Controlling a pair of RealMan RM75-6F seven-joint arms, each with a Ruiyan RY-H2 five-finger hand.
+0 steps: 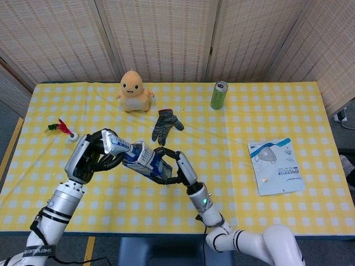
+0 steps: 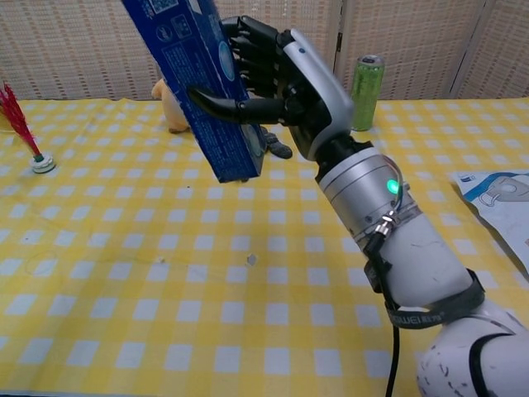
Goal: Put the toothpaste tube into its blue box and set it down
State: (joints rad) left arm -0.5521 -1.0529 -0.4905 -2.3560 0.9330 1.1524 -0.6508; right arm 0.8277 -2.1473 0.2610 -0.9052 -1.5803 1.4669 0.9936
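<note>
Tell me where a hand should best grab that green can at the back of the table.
Probably around the middle of the green can, coming from the near side. It stands upright on the yellow checked tablecloth, with its round wall exposed and nothing touching it; the grey glove lies well apart.
</note>
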